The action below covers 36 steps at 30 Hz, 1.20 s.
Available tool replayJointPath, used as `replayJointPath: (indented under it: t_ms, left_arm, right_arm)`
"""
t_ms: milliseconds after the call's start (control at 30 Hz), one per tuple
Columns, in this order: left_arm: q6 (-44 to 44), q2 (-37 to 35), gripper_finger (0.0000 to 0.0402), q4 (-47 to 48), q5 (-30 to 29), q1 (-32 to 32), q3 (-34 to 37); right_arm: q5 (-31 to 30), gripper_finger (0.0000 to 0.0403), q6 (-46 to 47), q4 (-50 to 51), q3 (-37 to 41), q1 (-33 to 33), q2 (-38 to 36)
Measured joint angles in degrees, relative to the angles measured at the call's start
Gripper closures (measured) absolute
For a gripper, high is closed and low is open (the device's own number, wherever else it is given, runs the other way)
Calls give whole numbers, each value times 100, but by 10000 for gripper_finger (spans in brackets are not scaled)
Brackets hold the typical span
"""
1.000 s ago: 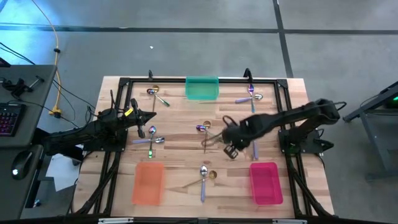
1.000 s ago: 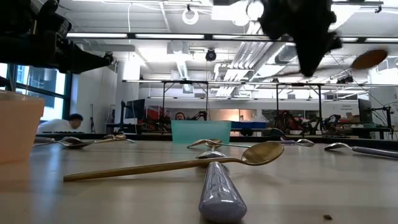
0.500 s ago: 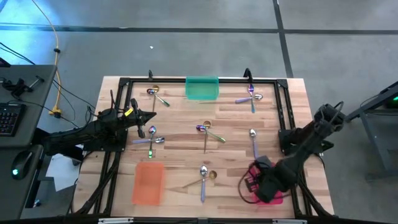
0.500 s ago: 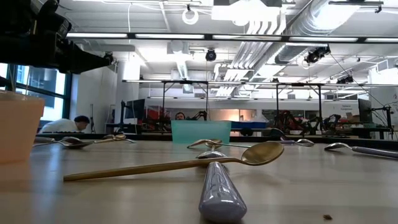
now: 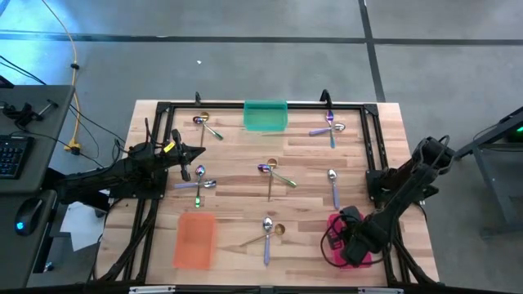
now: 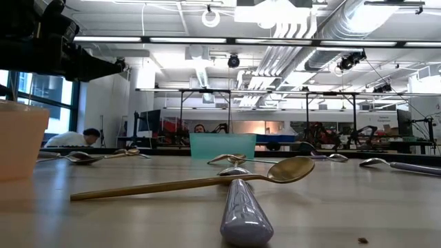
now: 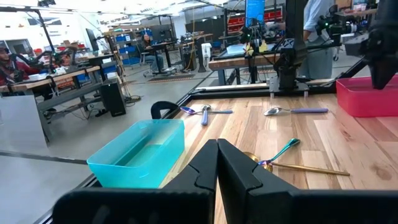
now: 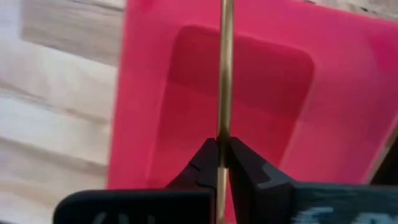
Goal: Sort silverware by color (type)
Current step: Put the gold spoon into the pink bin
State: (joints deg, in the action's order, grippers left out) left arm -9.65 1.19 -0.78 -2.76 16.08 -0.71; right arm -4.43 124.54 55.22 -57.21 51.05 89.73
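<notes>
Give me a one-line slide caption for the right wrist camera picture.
Right gripper pinching a gold spoon by its slim handle, directly above the pink tray.

Both arms are dark, jointed and slim. The left arm (image 5: 122,171) carries a small yellow tag near its wrist. Each pincer, left (image 7: 217,163) and right (image 8: 222,160), ends in two matte black, wedge-shaped fingers.

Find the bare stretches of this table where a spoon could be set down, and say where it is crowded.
Bare wood lies between the orange tray and the pink tray beyond the near spoon pair, and right of the green tray. The table's middle is crowded with spoons.
</notes>
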Motion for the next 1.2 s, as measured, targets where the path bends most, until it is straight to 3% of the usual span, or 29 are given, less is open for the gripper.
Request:
replayJointPath:
  t_ms: [267, 1000, 1200]
  left_arm:
    - [0, 0, 401, 1, 0, 2, 0]
    - [0, 0, 401, 0, 0, 1, 0]
    - [0, 0, 401, 0, 0, 2, 0]
  right_arm:
    - [5, 402, -254, -320, 374, 0, 0]
    - [405, 402, -1641, -729, 374, -2, 0]
    - [405, 378, -1706, -720, 374, -2, 0]
